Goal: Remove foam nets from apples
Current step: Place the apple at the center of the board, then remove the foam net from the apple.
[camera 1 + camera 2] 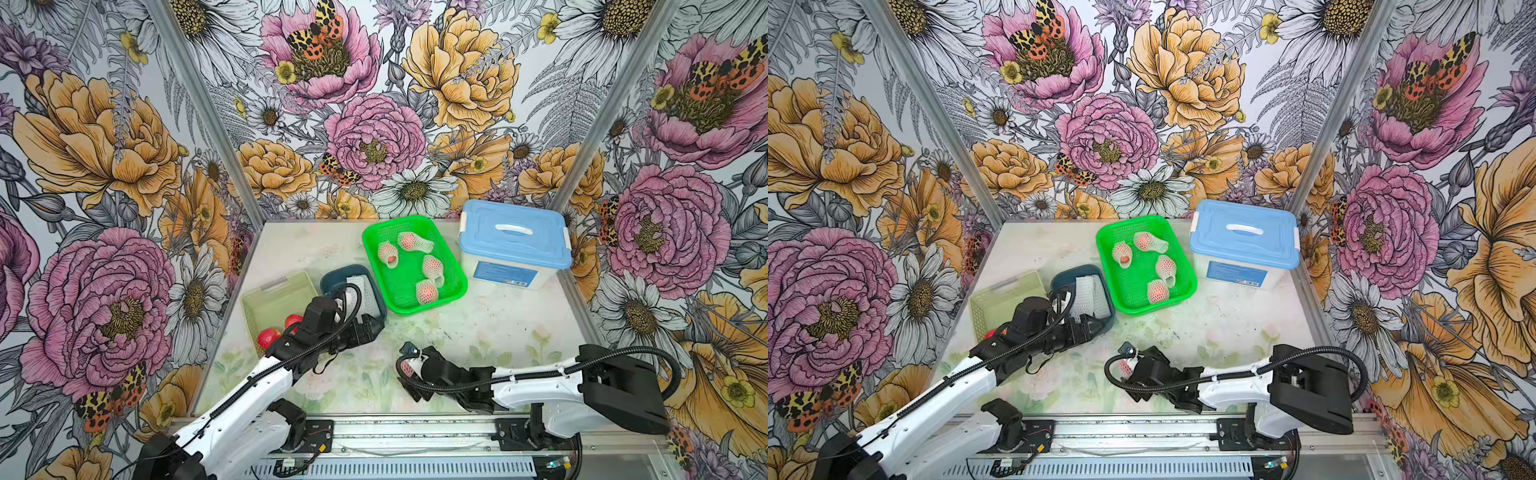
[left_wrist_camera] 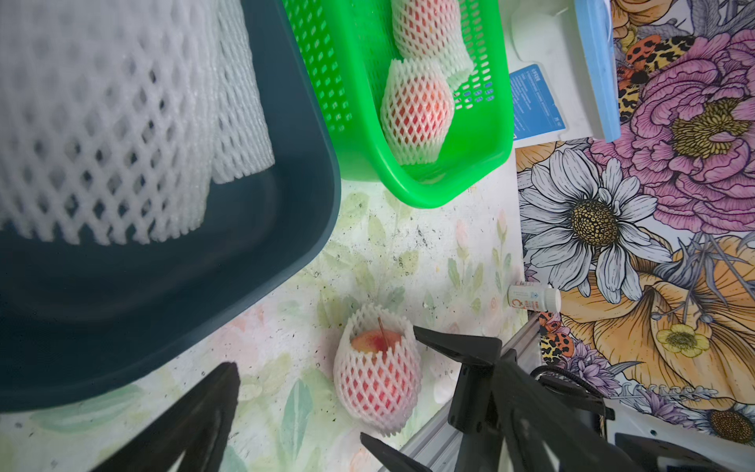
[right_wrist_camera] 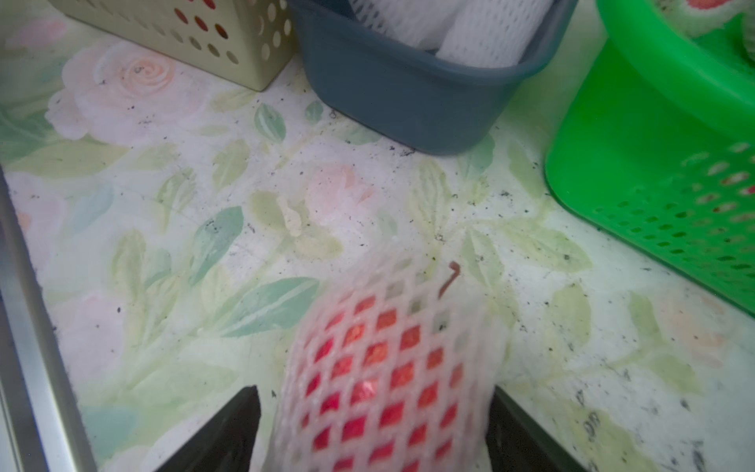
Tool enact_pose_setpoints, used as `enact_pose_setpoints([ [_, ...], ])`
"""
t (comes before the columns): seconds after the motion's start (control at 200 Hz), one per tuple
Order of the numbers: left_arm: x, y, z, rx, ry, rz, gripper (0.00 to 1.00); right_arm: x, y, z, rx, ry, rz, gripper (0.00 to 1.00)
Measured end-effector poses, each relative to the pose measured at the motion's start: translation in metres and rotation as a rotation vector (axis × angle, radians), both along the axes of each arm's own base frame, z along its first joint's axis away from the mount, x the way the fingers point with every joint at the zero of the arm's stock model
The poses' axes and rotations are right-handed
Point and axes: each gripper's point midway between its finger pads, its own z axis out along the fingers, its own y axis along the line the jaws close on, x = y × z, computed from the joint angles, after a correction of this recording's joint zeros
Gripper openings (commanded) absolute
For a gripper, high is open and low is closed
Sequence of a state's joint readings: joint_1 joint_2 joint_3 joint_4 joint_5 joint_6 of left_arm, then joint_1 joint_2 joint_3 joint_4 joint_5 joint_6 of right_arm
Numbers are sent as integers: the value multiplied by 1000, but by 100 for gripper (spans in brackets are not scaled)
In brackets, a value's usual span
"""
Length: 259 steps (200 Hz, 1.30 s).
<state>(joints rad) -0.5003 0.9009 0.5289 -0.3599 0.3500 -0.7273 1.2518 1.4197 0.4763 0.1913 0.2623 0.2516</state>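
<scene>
A red apple in a white foam net (image 2: 378, 376) rests on the table near the front, its stem end poking out of the net. My right gripper (image 3: 374, 390) stands open around it, one finger (image 3: 241, 421) a little off the net, the other close beside it. My left gripper (image 1: 366, 328) is open and holds nothing, at the near edge of the dark blue bin (image 1: 332, 278), where empty foam nets (image 1: 362, 291) lie. Several netted apples (image 1: 432, 268) lie in the green basket (image 1: 374, 232). Bare red apples (image 1: 270, 337) sit in the beige basket (image 1: 266, 299).
A clear box with a blue lid (image 1: 515, 245) stands at the back right beside the green basket. A small white bottle (image 2: 533, 297) lies by the right wall. The beige basket, blue bin and green basket sit close together in a row.
</scene>
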Motion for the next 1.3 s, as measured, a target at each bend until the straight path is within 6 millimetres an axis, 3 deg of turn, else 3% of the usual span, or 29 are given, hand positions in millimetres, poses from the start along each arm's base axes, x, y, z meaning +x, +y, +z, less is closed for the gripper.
enact_pose_setpoints([
  [0.075,2,-1,-1,-1,-1,0,99,-2,2,0,1,5,19,99],
  [0.295,3,-5,-5,4,8,-10,99,-5,3,16,67,10,9,100],
  [0.601,5,-7,-2,-5,-9,-13,99,-7,-14,33,175,52,-75,100],
  [0.791,7,-8,-1,-9,-17,-13,99,-12,-20,20,148,140,-128,100],
  [1.086,9,-9,-1,-12,-21,-13,99,-9,10,9,74,238,-177,99],
  [1.296,9,-9,1,-14,-26,-13,99,-1,22,1,40,274,-207,87],
])
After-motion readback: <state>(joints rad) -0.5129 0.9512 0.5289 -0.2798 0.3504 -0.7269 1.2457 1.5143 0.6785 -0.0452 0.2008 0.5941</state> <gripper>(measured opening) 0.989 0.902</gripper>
